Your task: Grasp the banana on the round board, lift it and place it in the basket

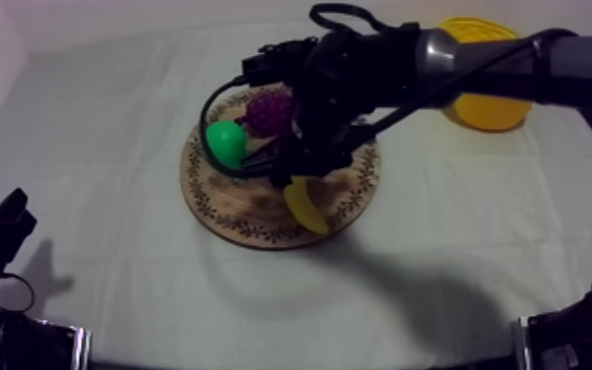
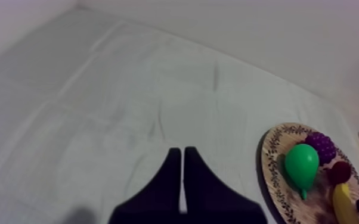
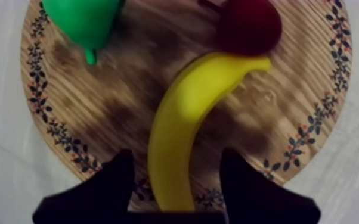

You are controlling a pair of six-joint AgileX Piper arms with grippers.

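Note:
The yellow banana (image 1: 305, 205) (image 3: 185, 119) lies on the round wooden board (image 1: 223, 202) (image 3: 277, 101), near its front rim. My right gripper (image 1: 295, 177) (image 3: 177, 156) hangs low over the banana's near end, open, one finger on each side with a small gap to the fruit. The yellow basket (image 1: 485, 106) stands at the far right, partly behind my right arm. My left gripper (image 1: 5, 221) (image 2: 183, 179) rests at the table's left front, shut on nothing, its fingers (image 2: 170, 184) together as a wedge.
Also on the board are a green pear (image 1: 226, 143) (image 3: 83, 18), purple grapes (image 1: 268, 110) (image 2: 320, 145) and a small red fruit (image 3: 247, 24) (image 2: 339, 173) close to the banana's far tip. Bare cloth surrounds the board.

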